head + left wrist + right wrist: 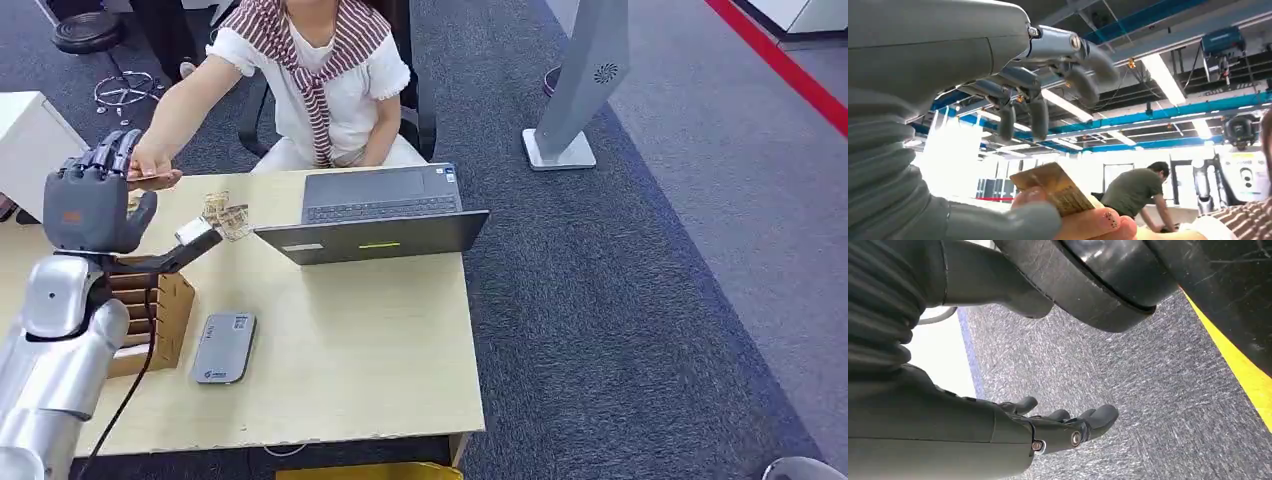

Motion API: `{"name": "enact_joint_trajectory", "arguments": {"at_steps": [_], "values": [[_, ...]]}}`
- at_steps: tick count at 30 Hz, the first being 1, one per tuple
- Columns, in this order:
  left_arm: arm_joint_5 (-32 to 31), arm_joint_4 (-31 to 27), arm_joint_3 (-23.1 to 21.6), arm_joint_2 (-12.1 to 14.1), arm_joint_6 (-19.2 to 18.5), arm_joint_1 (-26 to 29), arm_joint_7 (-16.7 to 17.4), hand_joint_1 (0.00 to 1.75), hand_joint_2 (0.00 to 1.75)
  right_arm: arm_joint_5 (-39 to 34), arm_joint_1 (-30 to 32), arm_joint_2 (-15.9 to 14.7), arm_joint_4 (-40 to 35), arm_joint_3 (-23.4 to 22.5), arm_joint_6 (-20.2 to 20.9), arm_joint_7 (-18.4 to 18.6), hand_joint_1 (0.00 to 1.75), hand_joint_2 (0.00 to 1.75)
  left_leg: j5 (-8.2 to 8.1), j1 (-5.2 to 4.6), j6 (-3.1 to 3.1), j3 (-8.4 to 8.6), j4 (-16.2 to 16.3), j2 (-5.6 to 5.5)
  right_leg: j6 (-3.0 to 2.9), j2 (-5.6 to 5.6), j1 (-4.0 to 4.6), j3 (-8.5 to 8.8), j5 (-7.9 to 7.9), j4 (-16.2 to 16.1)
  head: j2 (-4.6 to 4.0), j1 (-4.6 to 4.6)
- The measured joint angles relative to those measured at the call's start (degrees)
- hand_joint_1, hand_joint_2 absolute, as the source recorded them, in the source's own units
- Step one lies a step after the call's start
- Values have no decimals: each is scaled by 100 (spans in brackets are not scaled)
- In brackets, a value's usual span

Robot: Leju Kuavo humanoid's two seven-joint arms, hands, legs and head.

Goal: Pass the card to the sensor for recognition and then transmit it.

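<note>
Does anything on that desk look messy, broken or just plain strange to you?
Nothing looks spilled or broken. One oddity: the laptop faces the seated person, its lid tipped far back toward the robot. The grey sensor lies flat on the desk, and the person's fingers hold the card by the left hand.

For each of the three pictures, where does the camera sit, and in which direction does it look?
Head view: high on the body, looking down at the desk; left hand shows.
Left wrist view: behind the left hand, looking up at the ceiling; fingers show.
Right wrist view: at the hanging arm, looking at the carpet; right hand shows.
Shared: head and left wrist views show the card.
</note>
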Motion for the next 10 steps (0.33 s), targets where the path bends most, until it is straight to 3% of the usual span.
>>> {"name": "enact_joint_trajectory", "arguments": {"at_steps": [10], "values": [[511, -1760, 558, 393, 501, 1754, -494, 0, 175, -9, 195, -4, 4, -55, -125, -87, 0, 175, -8, 1, -5, 1, -3, 5, -8, 6, 1, -3, -11, -1, 0, 4]]}}
